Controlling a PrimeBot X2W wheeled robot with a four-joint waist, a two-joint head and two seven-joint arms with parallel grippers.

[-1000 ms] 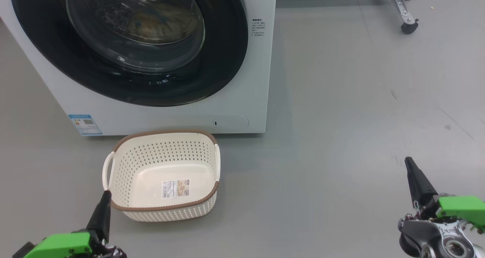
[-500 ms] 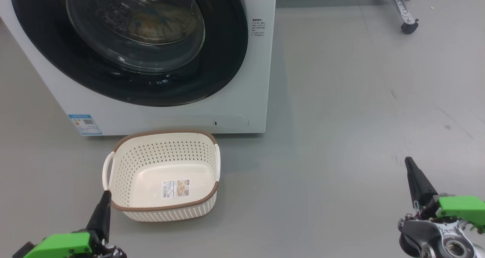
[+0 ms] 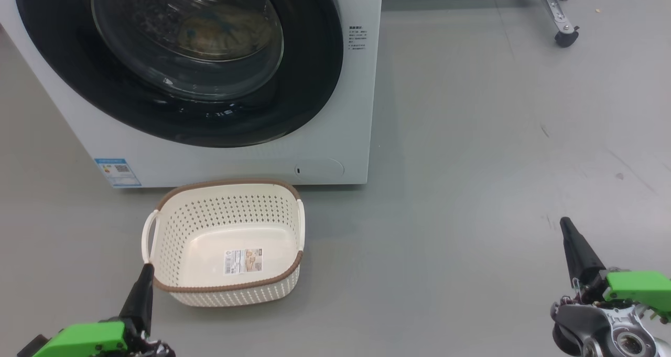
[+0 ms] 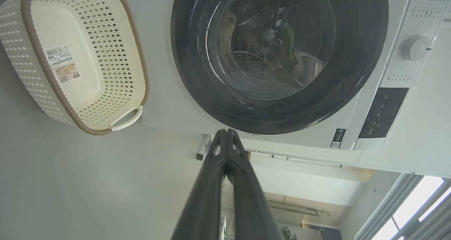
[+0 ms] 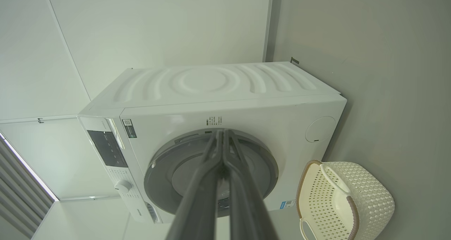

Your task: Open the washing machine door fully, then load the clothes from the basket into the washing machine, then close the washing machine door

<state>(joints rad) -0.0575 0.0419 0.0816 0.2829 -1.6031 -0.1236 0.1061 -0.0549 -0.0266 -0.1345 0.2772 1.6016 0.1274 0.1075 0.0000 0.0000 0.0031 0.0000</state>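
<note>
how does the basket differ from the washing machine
The basket is small, cream and perforated with a brown rim; the washing machine is a big white box. The basket is open-topped and empty bar a label sticker; the washing machine has its door shut, with pale yellow clothes behind the glass. Both stand on the grey floor.

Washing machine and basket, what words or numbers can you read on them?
Nothing reads clearly.
Blue sticker on the washing machine: too small.
Small print beside the door: too small.
Label in the basket: barcode, words blurred.
Control panel: too small.
</note>
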